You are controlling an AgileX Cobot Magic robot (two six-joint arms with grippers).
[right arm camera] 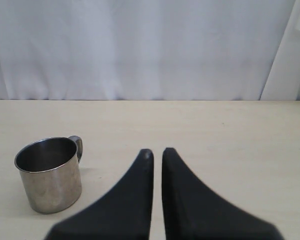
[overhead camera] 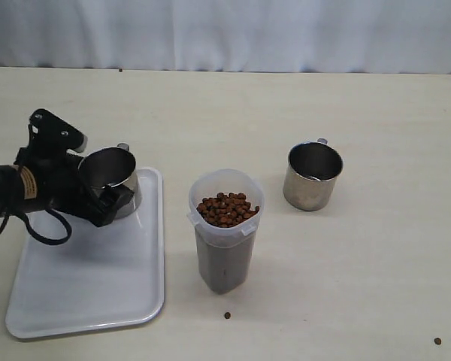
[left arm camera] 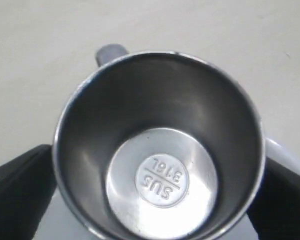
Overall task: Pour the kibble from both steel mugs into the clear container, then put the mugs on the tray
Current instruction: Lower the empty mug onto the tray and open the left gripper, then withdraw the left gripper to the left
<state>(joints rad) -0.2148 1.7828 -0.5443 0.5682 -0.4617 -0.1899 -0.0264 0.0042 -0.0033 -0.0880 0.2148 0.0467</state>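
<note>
My left gripper [overhead camera: 98, 180] is shut on an empty steel mug [overhead camera: 109, 169] at the far right corner of the white tray [overhead camera: 90, 289]; the mug tilts slightly, and whether its base rests on the tray I cannot tell. In the left wrist view the mug [left arm camera: 160, 150] fills the picture between the black fingers [left arm camera: 20, 187] of the gripper [left arm camera: 157, 165], its bare bottom stamped SUS 316L. The clear container [overhead camera: 224, 252] stands mid-table, full of kibble [overhead camera: 225, 208] to near its rim. The second steel mug [overhead camera: 313, 175] [right arm camera: 50, 175] stands upright to its right. My right gripper [right arm camera: 156, 152] is shut on nothing, apart from that mug.
Two stray pellets lie on the table, one [overhead camera: 227, 315] in front of the container and one [overhead camera: 437, 341] at the front right. A white curtain [overhead camera: 225, 34] closes off the table's far edge.
</note>
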